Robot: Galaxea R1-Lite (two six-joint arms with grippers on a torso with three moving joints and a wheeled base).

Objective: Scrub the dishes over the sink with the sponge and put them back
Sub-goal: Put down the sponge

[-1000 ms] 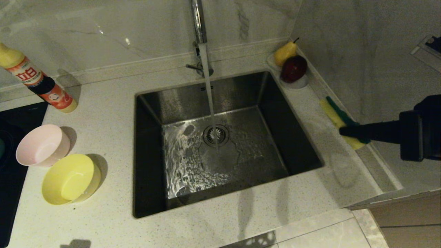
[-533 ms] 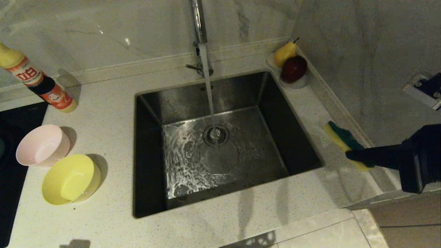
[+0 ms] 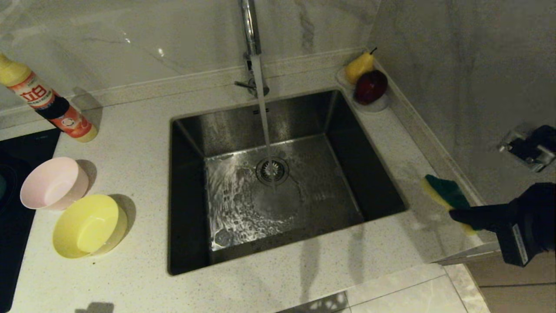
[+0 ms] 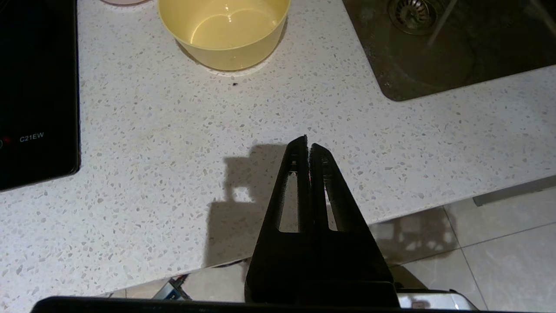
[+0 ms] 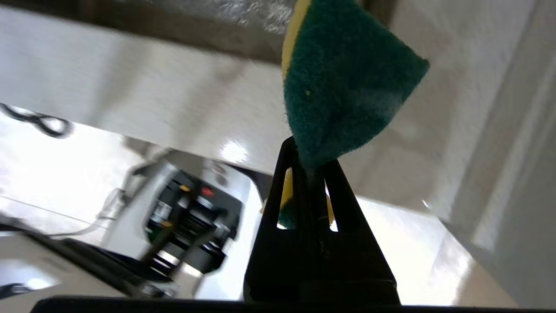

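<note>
Pointing its long axis away from the right gripper (image 3: 454, 214) toward the sink (image 3: 304, 113), the sponge (image 3: 447, 193) was clamped at one end above the counter's right edge. The arm reached down from the right. Green scouring layer faced up over yellow foam. The left gripper (image 4: 308, 141) hung closed, empty.

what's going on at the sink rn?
The right gripper is shut on the sponge, holding it above the counter right of the sink. The tap is running. The pink bowl and yellow bowl sit untouched on the counter to the left. The left gripper is shut, parked over the counter's front edge.
</note>
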